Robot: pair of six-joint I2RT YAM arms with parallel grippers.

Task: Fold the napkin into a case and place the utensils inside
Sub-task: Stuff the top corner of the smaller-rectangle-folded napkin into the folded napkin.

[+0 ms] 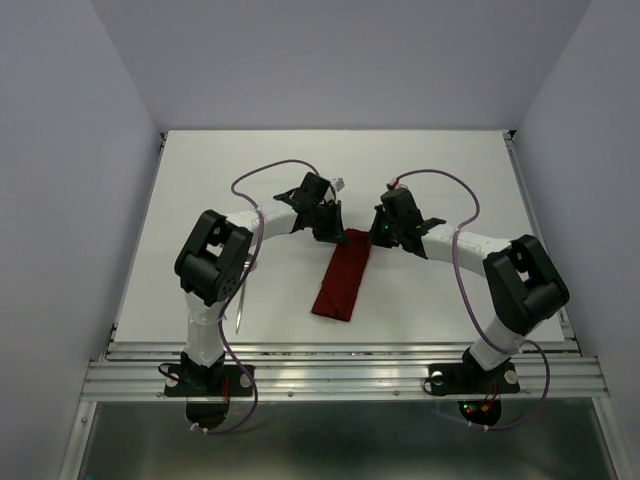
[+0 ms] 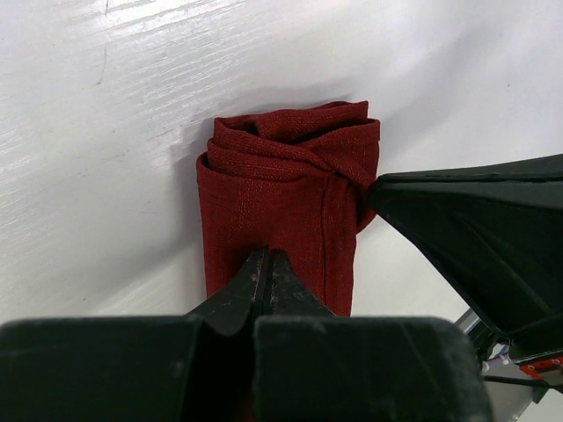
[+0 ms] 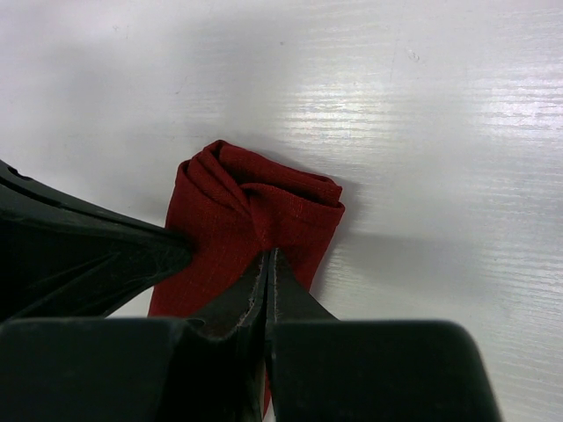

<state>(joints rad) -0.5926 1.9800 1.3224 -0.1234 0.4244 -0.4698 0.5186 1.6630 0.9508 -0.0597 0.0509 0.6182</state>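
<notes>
The dark red napkin lies folded as a narrow case [image 1: 342, 278] in the middle of the table, its far end bunched and rolled over [image 2: 290, 145]. My left gripper [image 1: 333, 236] is shut, its tips [image 2: 267, 257] resting on the cloth near that far end. My right gripper [image 1: 381, 237] is also shut, its tips [image 3: 269, 255] on the same end [image 3: 255, 198] from the other side. No cloth shows between either pair of jaws. One thin silver utensil [image 1: 241, 306] lies by the left arm's base, partly hidden. I cannot make out the spoon.
The white table [image 1: 450, 180] has raised walls at the back and sides. Purple cables [image 1: 270, 170] loop over both arms. A metal rail [image 1: 340, 372] runs along the near edge.
</notes>
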